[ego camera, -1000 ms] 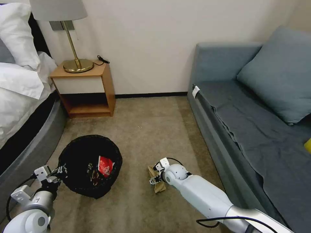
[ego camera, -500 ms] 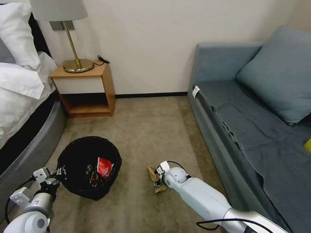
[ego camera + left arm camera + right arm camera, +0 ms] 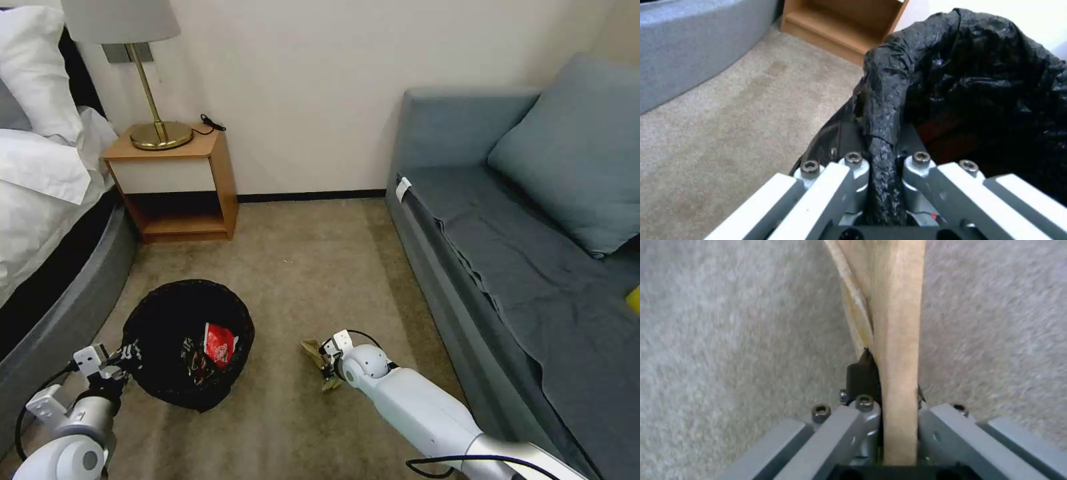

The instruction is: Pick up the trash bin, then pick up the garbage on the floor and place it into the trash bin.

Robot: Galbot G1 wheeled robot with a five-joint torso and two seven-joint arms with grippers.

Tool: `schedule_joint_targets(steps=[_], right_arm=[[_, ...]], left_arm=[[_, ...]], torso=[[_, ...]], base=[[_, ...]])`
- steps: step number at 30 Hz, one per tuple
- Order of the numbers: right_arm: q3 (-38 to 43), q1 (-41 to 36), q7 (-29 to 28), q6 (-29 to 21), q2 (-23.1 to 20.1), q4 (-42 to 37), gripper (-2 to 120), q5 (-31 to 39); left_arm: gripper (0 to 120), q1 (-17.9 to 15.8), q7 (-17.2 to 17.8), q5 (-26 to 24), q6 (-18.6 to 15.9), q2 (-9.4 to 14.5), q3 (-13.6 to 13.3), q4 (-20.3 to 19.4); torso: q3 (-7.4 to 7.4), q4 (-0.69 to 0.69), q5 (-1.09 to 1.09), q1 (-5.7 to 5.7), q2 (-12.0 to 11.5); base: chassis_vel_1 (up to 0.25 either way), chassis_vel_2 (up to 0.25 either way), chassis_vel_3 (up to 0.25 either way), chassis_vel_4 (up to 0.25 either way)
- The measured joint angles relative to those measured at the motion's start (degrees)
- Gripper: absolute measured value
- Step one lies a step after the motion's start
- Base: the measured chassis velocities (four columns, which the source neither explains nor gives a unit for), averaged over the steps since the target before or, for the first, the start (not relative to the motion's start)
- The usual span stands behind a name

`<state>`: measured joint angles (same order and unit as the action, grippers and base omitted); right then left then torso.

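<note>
The trash bin (image 3: 189, 343), round and lined with a crinkled black bag, hangs low over the carpet at lower left, with a red-white wrapper (image 3: 217, 345) and other litter inside. My left gripper (image 3: 127, 355) is shut on the bin's left rim (image 3: 882, 133), the bag pinched between its fingers. At lower centre, a crumpled tan paper, the garbage (image 3: 313, 352), is clamped in my right gripper (image 3: 325, 368), which is shut on it just above the carpet. In the right wrist view the tan paper (image 3: 896, 323) runs straight out from between the fingers.
A blue-grey sofa (image 3: 520, 267) lines the right side. A bed (image 3: 47, 220) curves along the left. A wooden nightstand (image 3: 177, 187) with a brass lamp (image 3: 157, 127) stands against the back wall. Bare carpet (image 3: 313, 267) lies between them.
My right gripper has closed on the tan paper, folding it narrower. The bin in my left gripper shifted only slightly.
</note>
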<state>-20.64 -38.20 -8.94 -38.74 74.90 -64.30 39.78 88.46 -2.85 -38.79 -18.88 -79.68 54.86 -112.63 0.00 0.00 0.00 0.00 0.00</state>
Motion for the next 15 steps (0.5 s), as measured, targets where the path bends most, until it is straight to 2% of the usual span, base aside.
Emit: schedule_joint_targets(steps=[3, 11, 15], right_arm=[[1.37, -0.25, -0.31, 0.58, -0.42, -0.95, 0, 0.09], [10.52, -0.10, -4.74, 4.73, -3.55, -15.35, 0, 2.01], [11.70, 1.08, -5.13, 7.55, -4.91, -21.19, 0, 4.83]], left_arm=[[4, 0.00, 0.05, 0.02, -0.08, -0.17, -0.04, -0.13], [4, 0.10, 0.27, -0.05, -0.60, -0.58, -0.90, 0.14], [4, 0.26, 0.29, 0.02, -0.62, -0.62, -1.55, 0.43]], torso=[[0.00, 0.00, 0.00, 0.00, 0.00], [0.00, -0.01, 0.00, 0.00, 0.00], [0.00, -0.01, 0.00, 0.00, 0.00]], base=[[0.000, 0.000, 0.000, 0.000], [0.000, 0.000, 0.000, 0.000], [0.000, 0.000, 0.000, 0.000]])
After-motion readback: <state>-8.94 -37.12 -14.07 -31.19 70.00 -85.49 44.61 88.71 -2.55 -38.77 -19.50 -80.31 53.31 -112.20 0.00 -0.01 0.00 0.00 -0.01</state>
